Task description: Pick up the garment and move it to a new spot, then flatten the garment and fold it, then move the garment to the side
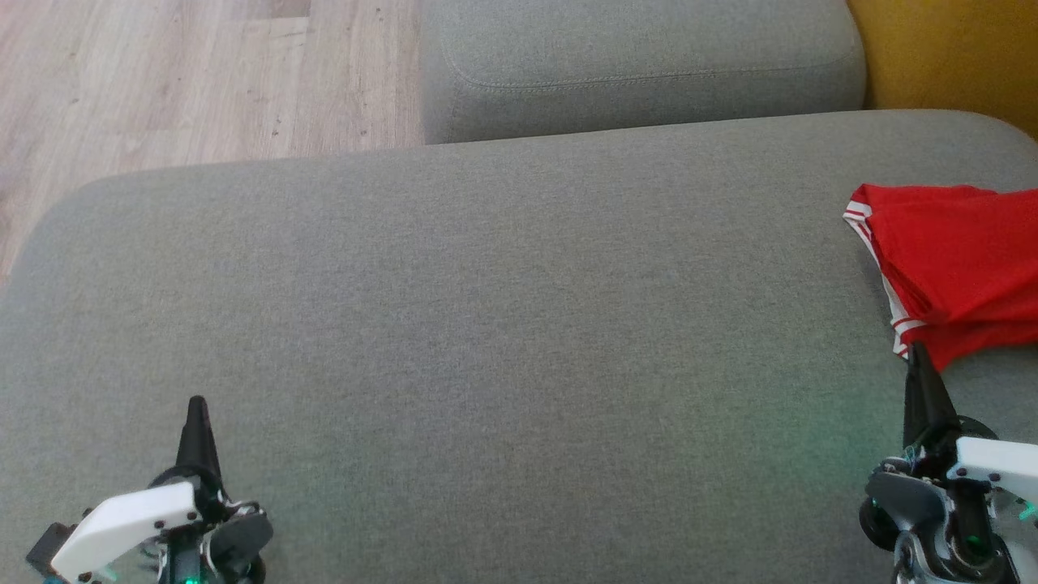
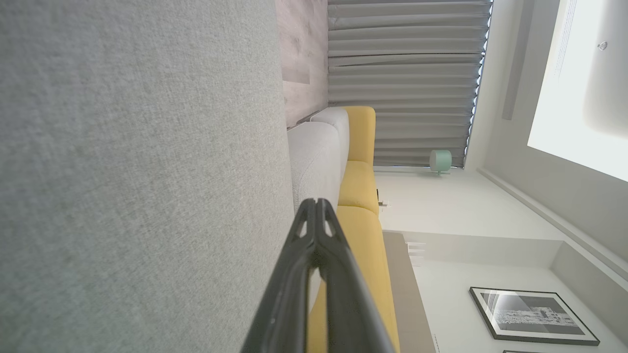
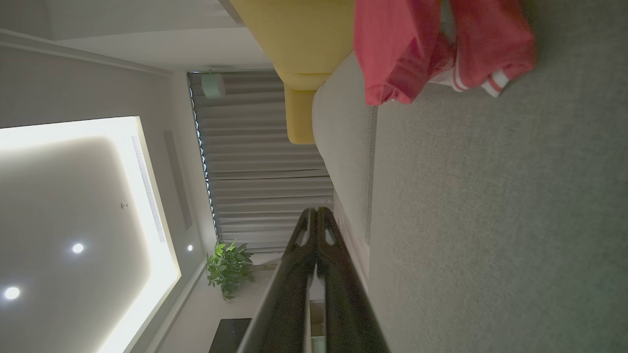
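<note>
While the red garment (image 1: 957, 268) is laid folded at the right edge of the grey sofa cushion (image 1: 486, 324), nothing is gripped by either claw. The left claw (image 1: 197, 403) is held over the cushion's near left part, its fingers pressed together and empty. The right claw (image 1: 918, 350) is likewise closed tight and empty, its tip pointed at the garment's near edge, from which it is seen apart in the right wrist view.
</note>
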Controlling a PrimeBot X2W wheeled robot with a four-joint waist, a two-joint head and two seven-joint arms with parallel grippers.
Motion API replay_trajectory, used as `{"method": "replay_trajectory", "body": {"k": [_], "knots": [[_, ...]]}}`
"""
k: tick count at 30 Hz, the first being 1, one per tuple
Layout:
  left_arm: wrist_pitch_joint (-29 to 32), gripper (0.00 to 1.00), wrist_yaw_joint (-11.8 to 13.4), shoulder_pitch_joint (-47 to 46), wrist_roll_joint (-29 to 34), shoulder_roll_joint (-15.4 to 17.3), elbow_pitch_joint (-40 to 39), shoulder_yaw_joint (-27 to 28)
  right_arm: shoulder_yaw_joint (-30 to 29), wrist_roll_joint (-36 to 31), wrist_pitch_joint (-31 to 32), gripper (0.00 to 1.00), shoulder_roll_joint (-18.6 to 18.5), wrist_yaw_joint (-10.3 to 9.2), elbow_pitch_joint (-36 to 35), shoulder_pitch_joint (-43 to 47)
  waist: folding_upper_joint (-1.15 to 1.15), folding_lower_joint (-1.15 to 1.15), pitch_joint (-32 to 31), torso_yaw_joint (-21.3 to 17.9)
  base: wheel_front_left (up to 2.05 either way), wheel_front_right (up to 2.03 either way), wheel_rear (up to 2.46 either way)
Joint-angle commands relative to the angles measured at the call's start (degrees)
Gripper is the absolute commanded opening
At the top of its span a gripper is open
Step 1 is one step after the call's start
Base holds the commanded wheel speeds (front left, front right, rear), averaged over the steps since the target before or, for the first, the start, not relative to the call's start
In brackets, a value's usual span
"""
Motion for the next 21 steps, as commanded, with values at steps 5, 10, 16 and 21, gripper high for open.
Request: {"method": "replay_trajectory", "body": {"k": [5,10,16,21], "knots": [[0.46,0.00,-0.40,-2.95,0.56,0.23,-1.60,2.11,1.14,-0.53,0.38,0.00,-0.27,-0.04,-1.78,-2.97,0.00,0.00,0.00,0.00,0.00,0.00,0.00],[0.46,0.00,-0.40,-2.95,0.56,0.23,-1.60,2.11,1.14,-0.53,0.38,0.00,-0.27,-0.04,-1.78,-2.97,0.00,0.00,0.00,0.00,0.00,0.00,0.00],[0.46,0.00,-0.40,-2.95,0.56,0.23,-1.60,2.11,1.14,-0.53,0.38,0.00,-0.27,-0.04,-1.78,-2.97,0.00,0.00,0.00,0.00,0.00,0.00,0.00],[0.47,0.00,-0.40,-2.95,0.56,0.23,-1.60,2.11,1.13,-0.53,0.38,0.00,-0.27,-0.04,-1.78,-2.97,0.00,0.00,0.00,0.00,0.00,0.00,0.00]]}}
